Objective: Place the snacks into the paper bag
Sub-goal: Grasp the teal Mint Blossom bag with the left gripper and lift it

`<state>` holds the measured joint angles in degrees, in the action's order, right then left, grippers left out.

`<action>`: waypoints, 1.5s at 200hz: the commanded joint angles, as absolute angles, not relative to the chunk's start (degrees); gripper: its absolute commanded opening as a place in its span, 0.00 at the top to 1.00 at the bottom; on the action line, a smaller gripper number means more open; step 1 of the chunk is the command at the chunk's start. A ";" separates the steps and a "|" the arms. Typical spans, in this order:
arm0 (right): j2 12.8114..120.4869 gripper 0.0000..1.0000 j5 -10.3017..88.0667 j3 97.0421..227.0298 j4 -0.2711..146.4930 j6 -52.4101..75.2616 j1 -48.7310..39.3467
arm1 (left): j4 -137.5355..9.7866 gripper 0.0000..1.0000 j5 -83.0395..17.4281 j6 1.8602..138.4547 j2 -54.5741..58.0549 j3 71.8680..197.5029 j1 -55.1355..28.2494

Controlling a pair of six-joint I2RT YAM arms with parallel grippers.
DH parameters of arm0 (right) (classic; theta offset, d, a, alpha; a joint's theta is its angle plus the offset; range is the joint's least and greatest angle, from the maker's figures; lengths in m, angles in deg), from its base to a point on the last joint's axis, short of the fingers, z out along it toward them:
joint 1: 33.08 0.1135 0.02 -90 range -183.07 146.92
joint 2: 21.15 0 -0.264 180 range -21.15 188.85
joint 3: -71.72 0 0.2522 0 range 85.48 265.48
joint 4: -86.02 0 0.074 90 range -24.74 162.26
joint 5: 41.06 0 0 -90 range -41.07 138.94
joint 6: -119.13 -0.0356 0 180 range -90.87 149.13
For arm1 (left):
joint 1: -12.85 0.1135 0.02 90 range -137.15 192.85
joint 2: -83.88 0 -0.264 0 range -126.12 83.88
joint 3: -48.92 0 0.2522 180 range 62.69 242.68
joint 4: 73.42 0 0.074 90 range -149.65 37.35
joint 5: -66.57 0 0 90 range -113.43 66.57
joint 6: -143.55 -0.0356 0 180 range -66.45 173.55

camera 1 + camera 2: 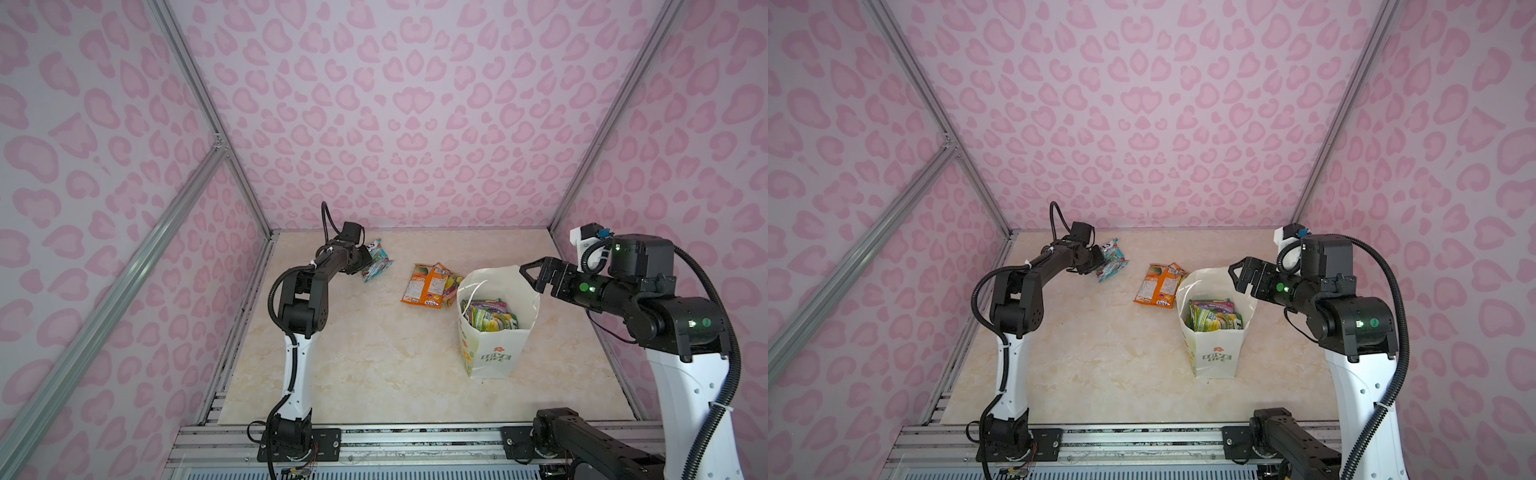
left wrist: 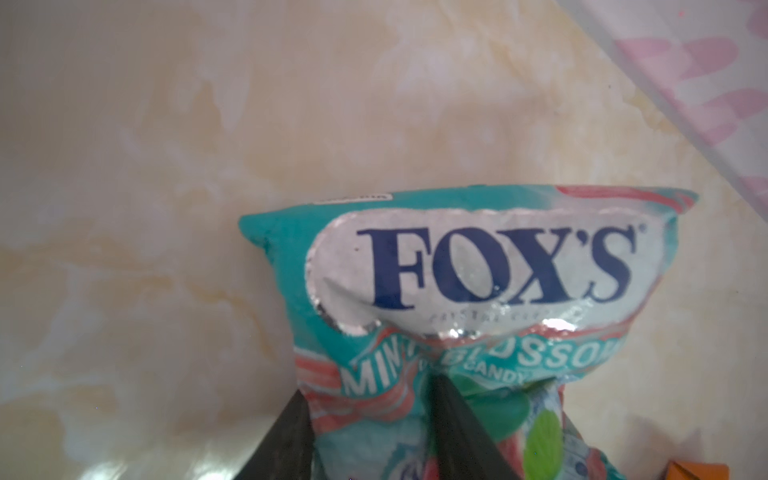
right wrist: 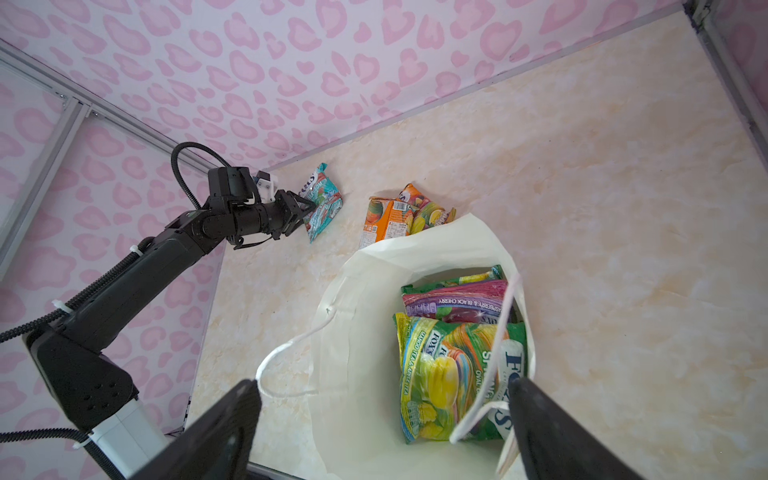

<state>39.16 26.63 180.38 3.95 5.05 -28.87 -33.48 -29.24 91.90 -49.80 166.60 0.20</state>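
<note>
The teal snack pouch [image 1: 377,259] [image 1: 1112,258] [image 2: 478,270] [image 3: 322,203] lies at the back left of the table, its lower part bunched between the fingers of my left gripper [image 1: 366,261] [image 1: 1100,261] [image 2: 370,386], which is closing on it. An orange pouch [image 1: 424,286] [image 1: 1156,286] [image 3: 380,222] lies on a green-yellow one [image 1: 454,286] [image 3: 428,216] behind the paper bag [image 1: 494,353] [image 1: 1217,357] [image 3: 365,332]. The bag stands open with green-yellow and purple snacks [image 1: 490,318] [image 1: 1212,316] [image 3: 453,365] inside. My right gripper [image 1: 530,276] [image 1: 1235,276] [image 3: 384,390] hangs open over the bag's right rim, holding nothing.
The bag's twisted white handles [image 3: 286,365] droop by my right gripper's fingertips. Pink patterned walls with aluminium posts [image 1: 245,183] close in the marble tabletop [image 1: 374,365] on three sides. A metal rail [image 1: 415,440] runs along the front.
</note>
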 commanded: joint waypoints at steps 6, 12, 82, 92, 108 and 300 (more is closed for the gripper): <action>38.49 0.05 29.49 180.56 4.87 4.77 -29.51 | -25.26 0.57 -32.14 90.51 -46.55 158.82 0.02; 38.28 0.05 30.60 180.74 4.76 4.69 -29.49 | -26.12 0.59 -32.65 90.39 -45.41 157.13 0.01; 37.43 0.02 42.78 183.59 2.33 3.96 -29.98 | -33.93 0.78 -39.21 90.44 -30.70 138.33 0.01; 36.59 0.02 46.18 183.03 2.21 3.39 -29.94 | -34.54 0.82 -40.41 90.78 -29.00 136.97 0.01; 35.59 0.02 48.52 181.62 2.41 2.99 -29.95 | -35.45 0.86 -42.32 91.54 -26.50 135.63 0.06; 37.47 0.59 39.39 169.66 4.48 2.94 -24.38 | -23.22 0.96 -42.07 87.13 5.96 140.25 -0.70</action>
<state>37.11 36.73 169.01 2.55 3.78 -25.79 -26.25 -41.83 90.39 2.02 137.40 -0.02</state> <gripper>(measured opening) 0.519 0.174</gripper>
